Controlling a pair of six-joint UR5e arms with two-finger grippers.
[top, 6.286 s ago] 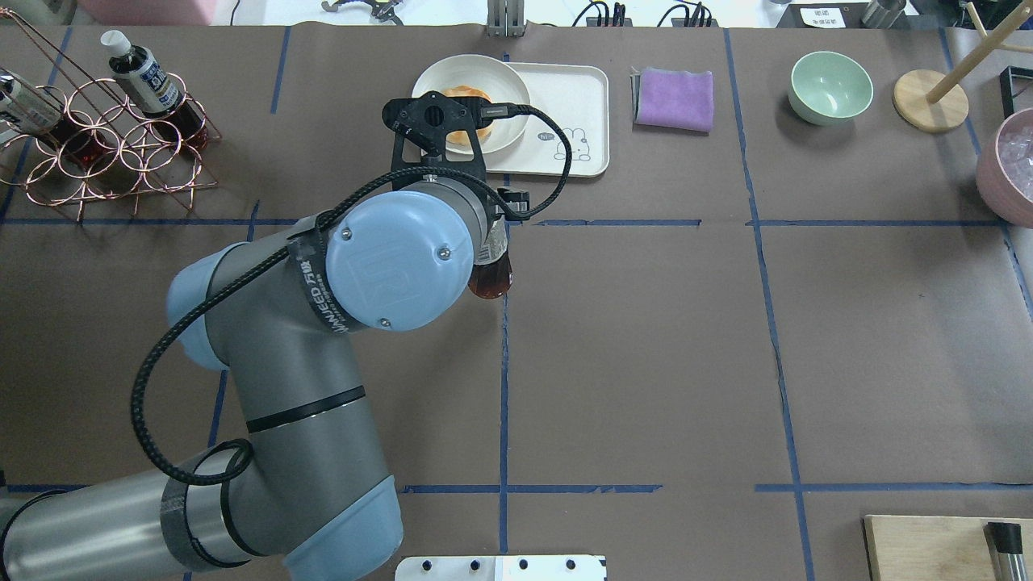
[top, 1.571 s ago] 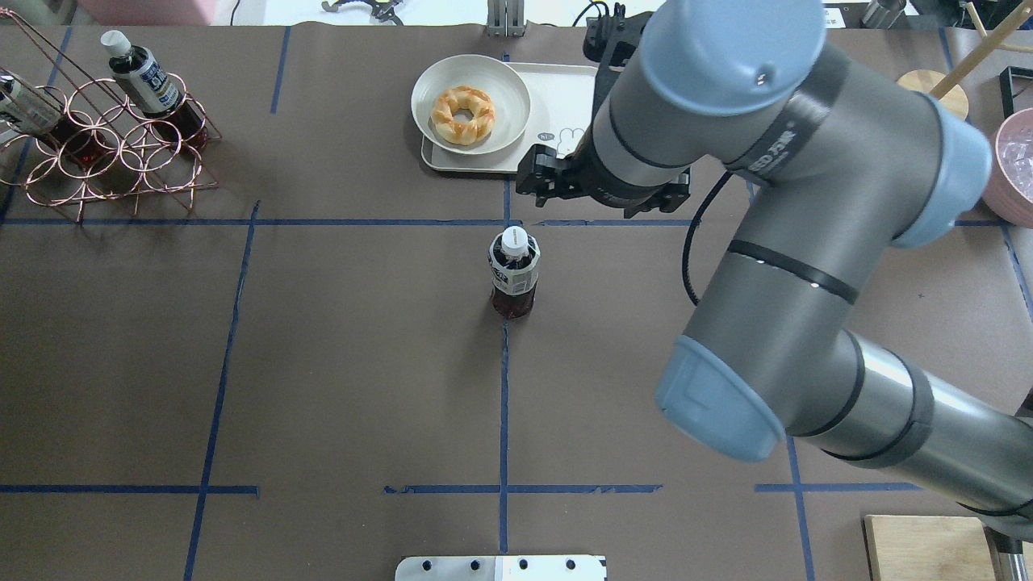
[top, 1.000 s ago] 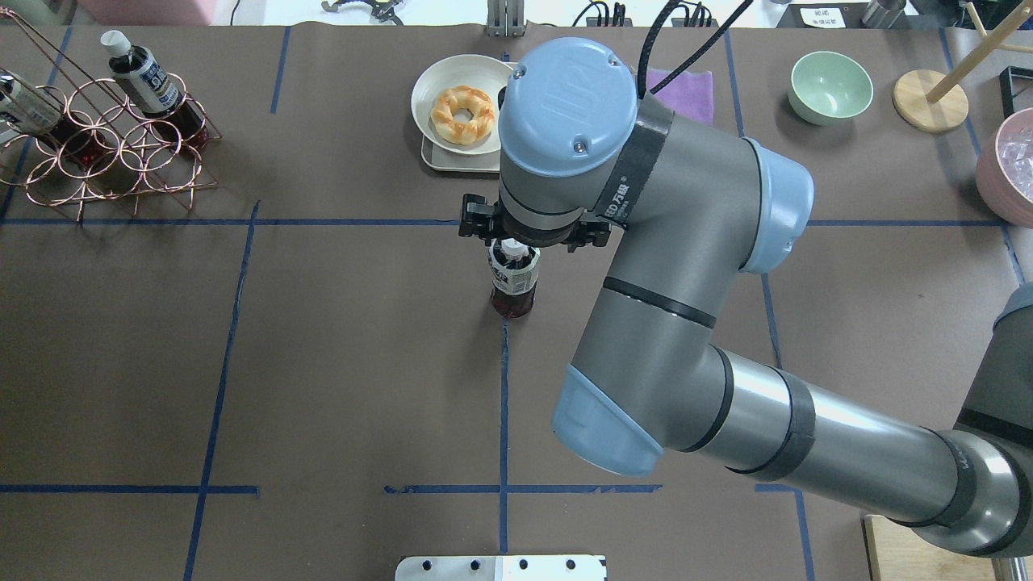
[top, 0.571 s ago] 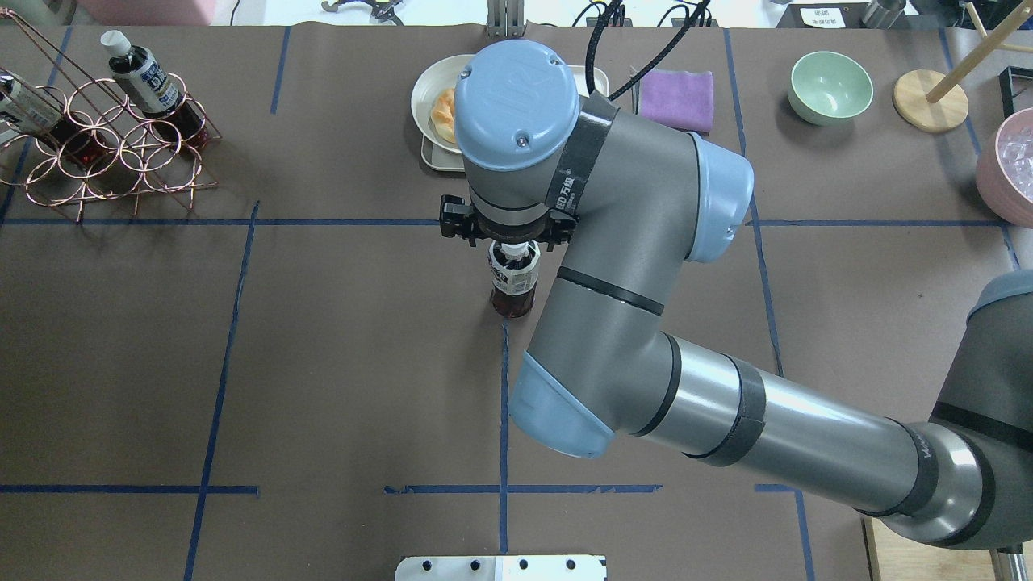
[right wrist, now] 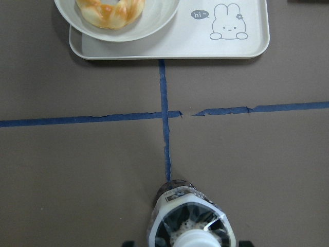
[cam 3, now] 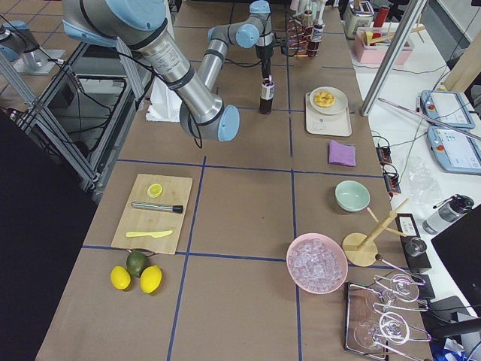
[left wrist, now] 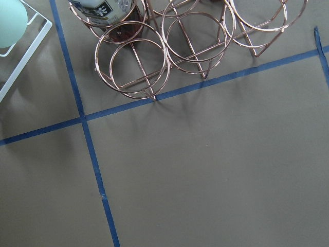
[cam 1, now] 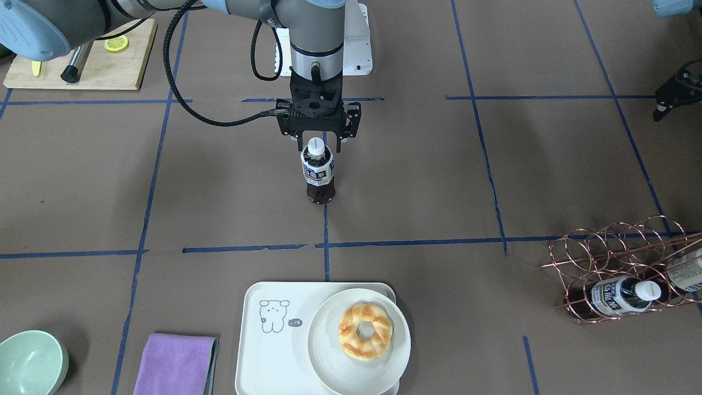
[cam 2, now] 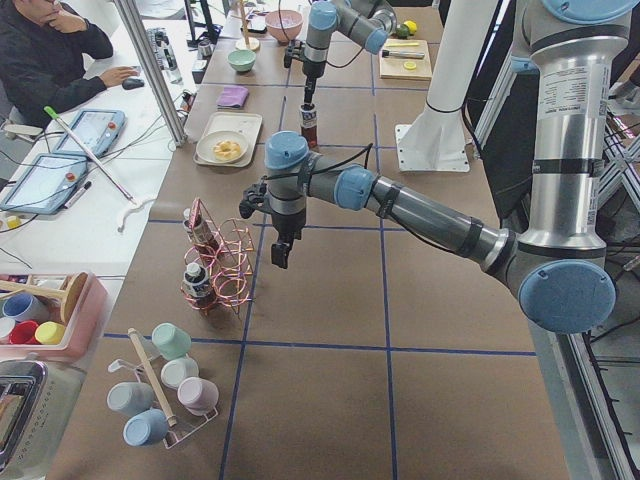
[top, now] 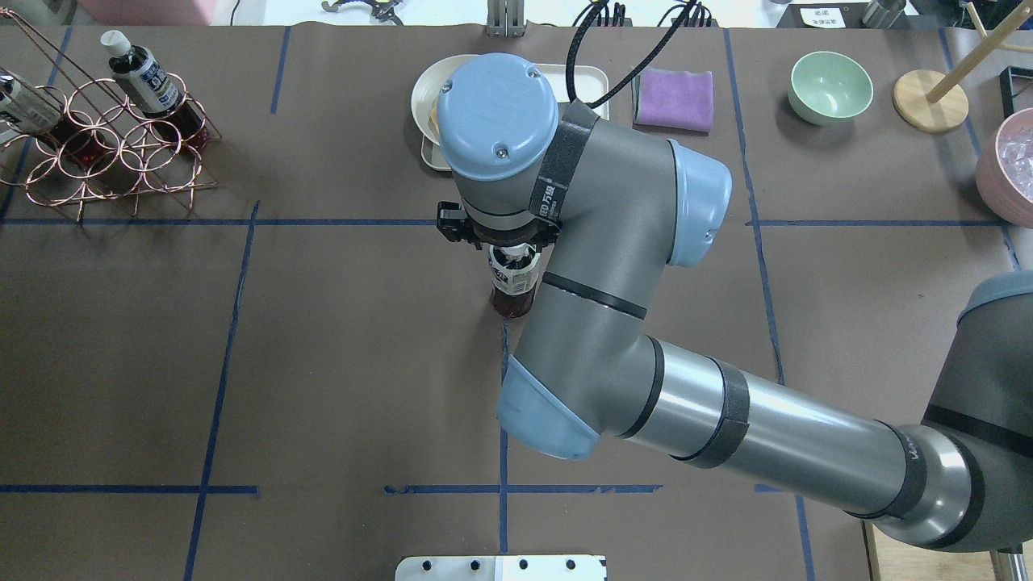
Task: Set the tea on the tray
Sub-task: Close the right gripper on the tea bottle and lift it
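Moments ago the left arm was carrying the tea over the middle of the tabletop (cam 1: 439, 181); since then it has set the bottle down upright and pulled away, and the right arm has swung in from the far side and settled its wrist directly over the cap. We read this as a hand-off by way of the tabletop, with the second pick about to begin.

The tea (cam 1: 318, 174) stands alone on a blue tape line, well apart from the tray (cam 1: 262, 356). The right gripper (cam 1: 319, 146) has its fingers (cam 1: 303, 144) spread either side of the white cap, with a gap showing on both sides, so it grips nothing yet.

The overhead view hides all of this: the wrist covers the cap and most of the tray. The front-facing view shows the straddle clearly. The right wrist view adds the goal ahead, where the plate (cam 1: 323, 354) with its doughnut (cam 1: 365, 331) fills one end of the tray and the printed end is bare, which we judge the likely landing spot.

The left gripper (cam 2: 279, 250) hangs near the copper rack (cam 2: 225, 265); we cannot tell how wide its fingers stand
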